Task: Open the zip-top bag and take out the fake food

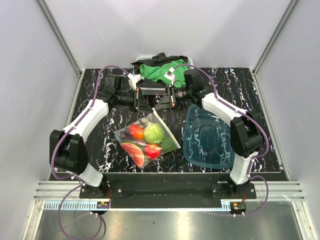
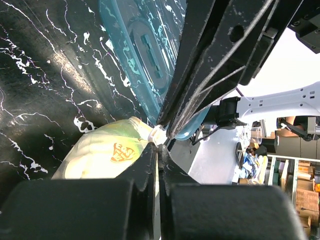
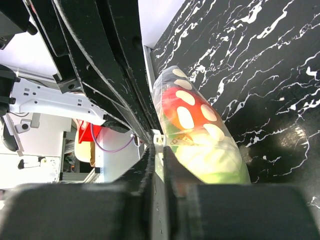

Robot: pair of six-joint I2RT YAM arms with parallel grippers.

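Note:
The zip-top bag (image 1: 166, 132) lies on the black marbled table between the arms, dotted and crinkly. Inside it is the fake food: a green leafy ball (image 1: 154, 133), a red round fruit (image 1: 136, 131) and a watermelon slice (image 1: 134, 151). Both grippers meet tip to tip over the bag's far corner. My left gripper (image 1: 146, 105) (image 2: 159, 145) is shut, with a thin pale strip of the bag's edge (image 2: 100, 150) between its jaws. My right gripper (image 1: 161, 104) (image 3: 159, 144) is shut on the bag's edge (image 3: 200, 130) by a small white zip piece (image 3: 158, 138).
A translucent teal tub (image 1: 207, 137) (image 2: 140, 45) sits to the right of the bag. A green cloth (image 1: 160, 71) on dark fabric lies at the table's back edge, behind the grippers. Grey walls enclose the table on three sides.

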